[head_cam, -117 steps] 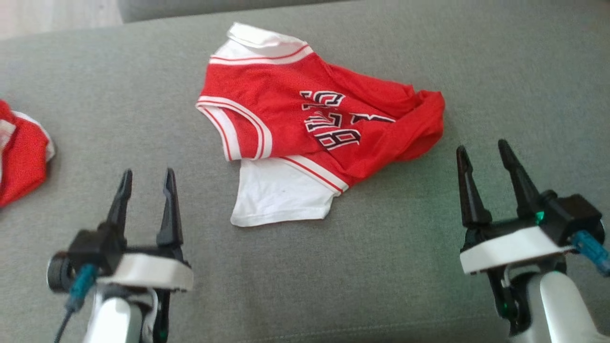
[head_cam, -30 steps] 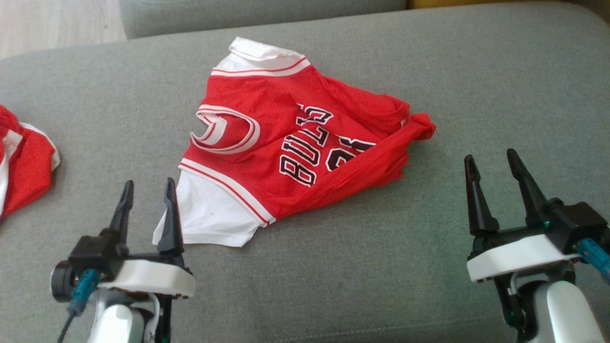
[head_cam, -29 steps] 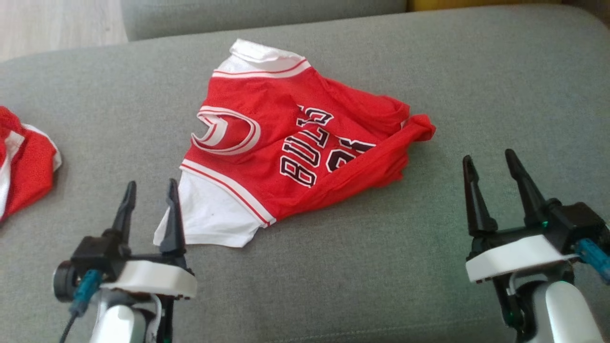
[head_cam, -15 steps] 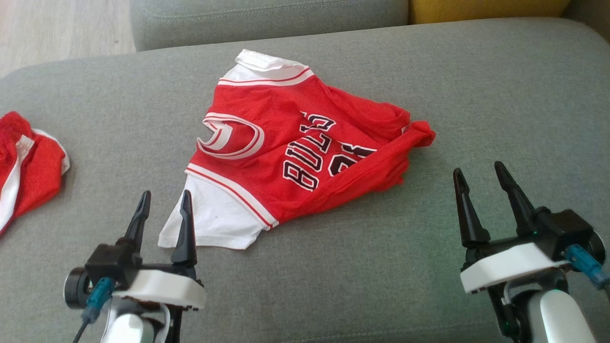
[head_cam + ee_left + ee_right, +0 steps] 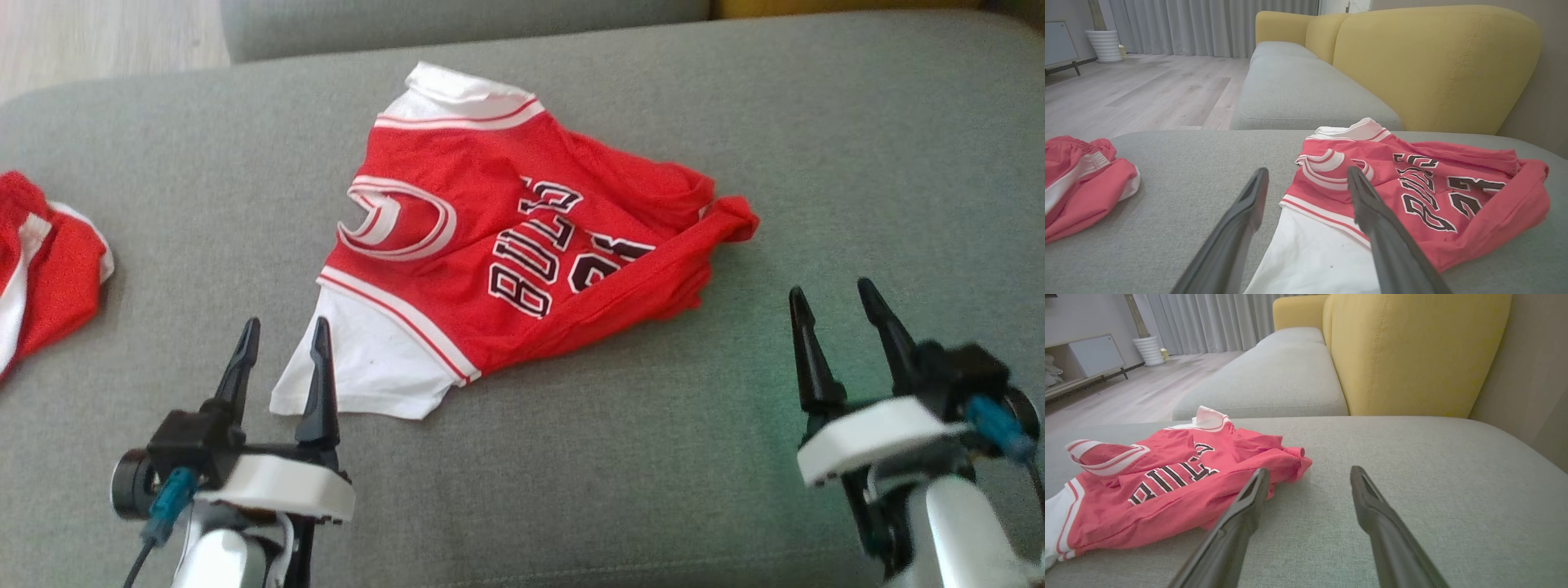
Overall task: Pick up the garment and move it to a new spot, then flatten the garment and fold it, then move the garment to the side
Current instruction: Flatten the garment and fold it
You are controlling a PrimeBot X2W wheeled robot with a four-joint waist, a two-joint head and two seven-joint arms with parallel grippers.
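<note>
Both wrist views show a yellow backrest (image 5: 1433, 61) behind the jersey (image 5: 1412, 192).

Second red garment (image 5: 49, 261) cut off by the left edge; jersey (image 5: 490, 220) number partly lost under a fold; right gripper (image 5: 830, 287) base slightly blurred.

"BULLS" and "23" in black, white-edged print on the crumpled red jersey (image 5: 457, 245)
</note>
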